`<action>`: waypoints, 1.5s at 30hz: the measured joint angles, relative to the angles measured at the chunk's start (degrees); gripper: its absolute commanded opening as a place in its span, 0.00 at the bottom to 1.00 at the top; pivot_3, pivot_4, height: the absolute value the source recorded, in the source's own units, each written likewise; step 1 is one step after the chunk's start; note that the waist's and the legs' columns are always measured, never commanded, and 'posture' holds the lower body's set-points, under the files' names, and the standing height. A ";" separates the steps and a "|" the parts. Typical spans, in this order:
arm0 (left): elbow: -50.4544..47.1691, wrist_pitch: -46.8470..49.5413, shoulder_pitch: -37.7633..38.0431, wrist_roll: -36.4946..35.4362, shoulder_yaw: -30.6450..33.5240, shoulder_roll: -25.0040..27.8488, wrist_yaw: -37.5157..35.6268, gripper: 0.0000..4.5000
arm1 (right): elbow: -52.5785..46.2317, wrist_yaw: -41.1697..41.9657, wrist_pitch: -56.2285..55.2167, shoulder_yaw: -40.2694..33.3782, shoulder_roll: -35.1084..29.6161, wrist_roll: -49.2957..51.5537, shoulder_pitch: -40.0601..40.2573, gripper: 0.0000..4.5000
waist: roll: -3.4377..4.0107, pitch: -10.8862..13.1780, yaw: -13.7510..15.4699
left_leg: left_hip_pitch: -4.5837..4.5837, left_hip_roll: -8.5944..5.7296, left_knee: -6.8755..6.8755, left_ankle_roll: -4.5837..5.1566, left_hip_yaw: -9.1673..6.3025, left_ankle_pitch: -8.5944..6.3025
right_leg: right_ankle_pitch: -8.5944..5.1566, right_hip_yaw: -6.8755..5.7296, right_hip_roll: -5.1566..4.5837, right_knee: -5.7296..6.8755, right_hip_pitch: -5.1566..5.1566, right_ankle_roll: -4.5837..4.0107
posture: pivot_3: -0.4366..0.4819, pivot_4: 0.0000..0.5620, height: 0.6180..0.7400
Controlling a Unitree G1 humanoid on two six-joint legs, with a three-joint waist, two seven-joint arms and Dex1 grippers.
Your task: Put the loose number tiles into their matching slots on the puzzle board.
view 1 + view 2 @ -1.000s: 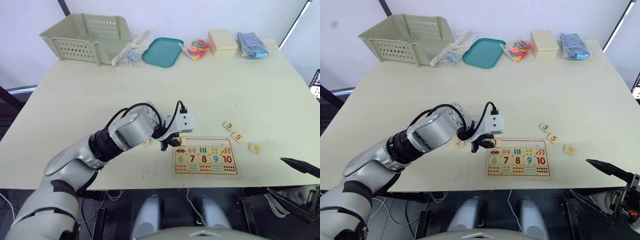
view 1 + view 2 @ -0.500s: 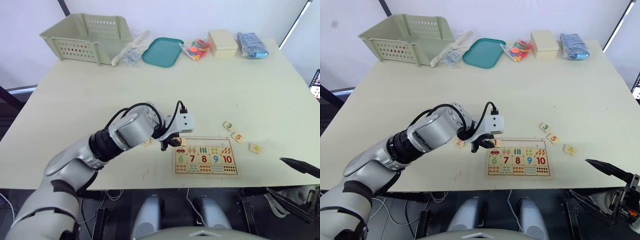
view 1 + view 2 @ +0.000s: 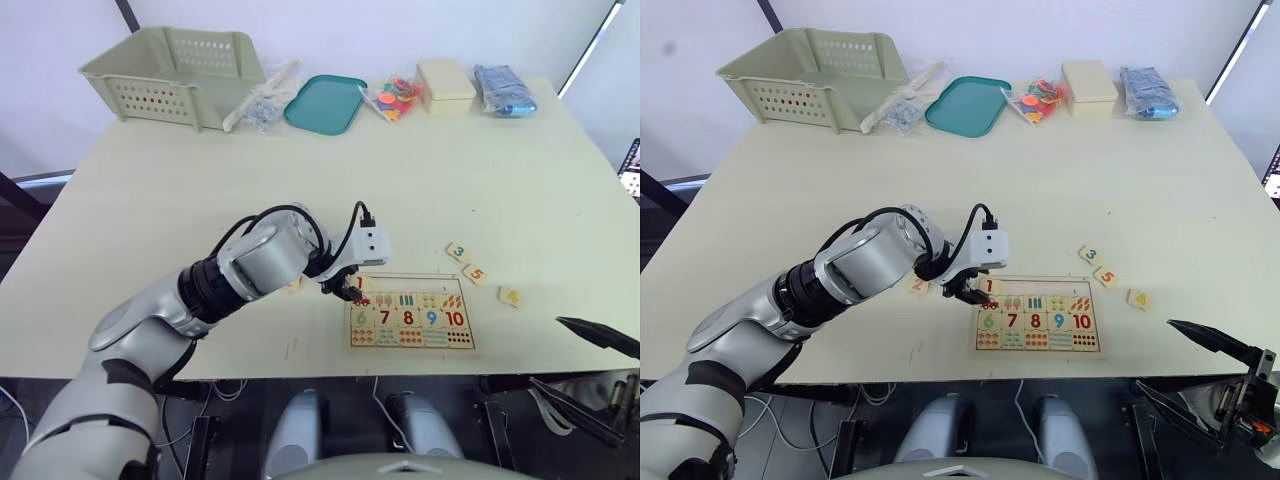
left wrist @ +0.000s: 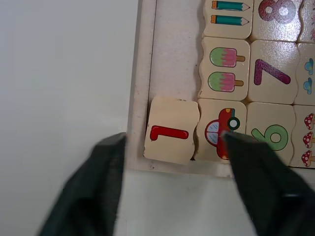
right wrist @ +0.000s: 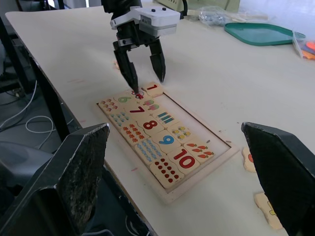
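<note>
Left eye view puts the puzzle board (image 3: pixel 411 311) at the near edge of the counter (image 3: pixel 200 190), and everything else is placed from that board. The left end effector (image 3: pixel 349 291) hangs over the board's far-left corner with its black fingers spread, one outside the frame and one over the car picture. Half a second ago those fingers sat closer round the corner; now they have parted, and the 1 tile (image 4: pixel 172 131) lies released in the corner slot, its edge seemingly riding on the frame rather than fully seated. That likely means the first tile is nearly placed, perhaps needing a nudge. The rest of the slots (image 4: pixel 177 54) in that row are bare. Right of the board lie the 3 tile (image 3: pixel 457 251), the 5 tile (image 3: pixel 475 273) and the 4 tile (image 3: pixel 510 296); another tile (image 3: pixel 918 285) rests just left of it. Readable print: a red 1, then 6, 7, 8, 9, 10 along the board. The right end effector (image 5: pixel 187 162) waits spread, well off to the board's right.
</note>
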 measured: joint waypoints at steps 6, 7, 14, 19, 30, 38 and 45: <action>0.11 -0.36 -0.04 -0.07 0.19 0.06 -0.20 0.76 | 0.03 -0.01 -0.04 0.01 0.11 -0.04 0.00 1.00 | 0.00 0.00 0.00 | 0.00 0.00 0.00 0.00 0.00 0.00 | 0.00 0.00 0.00 0.00 0.00 0.00 | 0.48 0.27 1.00; 0.14 -0.58 -0.03 -0.60 0.80 0.15 -0.54 0.76 | 0.03 0.00 -0.08 0.01 0.17 -0.04 0.00 1.00 | 0.00 0.00 0.00 | 0.00 0.00 0.00 0.00 0.00 0.00 | 0.00 0.00 0.00 0.00 0.00 0.00 | 0.48 0.27 1.00; 1.60 -6.27 1.34 -8.62 14.95 3.37 -7.27 0.76 | 0.06 -0.02 -0.80 0.57 0.62 -0.32 -0.03 1.00 | 0.08 -0.04 -0.07 | 0.02 0.01 -0.02 0.00 0.00 0.00 | 0.00 -0.01 0.00 0.00 -0.01 -0.01 | 0.48 0.27 1.00; 10.73 -19.98 5.18 -9.58 19.86 3.34 -11.16 0.76 | 0.13 -0.08 -0.94 1.40 0.76 -0.59 -0.44 1.00 | 0.09 -0.04 0.07 | -0.01 0.00 0.00 0.00 0.02 0.00 | 0.00 -0.02 -0.02 -0.01 0.00 -0.02 | 0.48 0.27 1.00; 21.17 -41.34 9.08 -4.28 20.36 -0.84 -14.16 0.17 | 0.21 -0.11 -1.15 1.96 0.87 -0.61 -0.58 1.00 | 0.10 -0.04 0.04 | -0.02 -0.03 0.00 0.00 0.01 0.00 | 0.03 0.05 0.00 -0.02 0.00 0.04 | 0.48 0.27 1.00; 24.47 -47.48 10.63 -0.69 20.38 -1.44 -15.47 0.01 | 0.21 -0.18 -1.22 2.32 0.94 -0.61 -0.51 1.00 | 0.10 -0.04 0.00 | -0.02 -0.03 0.00 0.00 0.02 0.00 | 0.03 0.06 0.00 -0.02 0.00 0.04 | 0.48 0.27 1.00; 25.91 -50.23 12.40 1.93 20.38 -1.17 -15.95 0.01 | 0.21 -0.34 -1.23 2.36 0.94 -0.63 -0.50 1.00 | 0.10 -0.04 0.01 | -0.02 -0.03 0.00 0.00 0.01 0.00 | 0.03 0.05 0.00 -0.02 0.00 0.05 | 0.48 0.27 1.00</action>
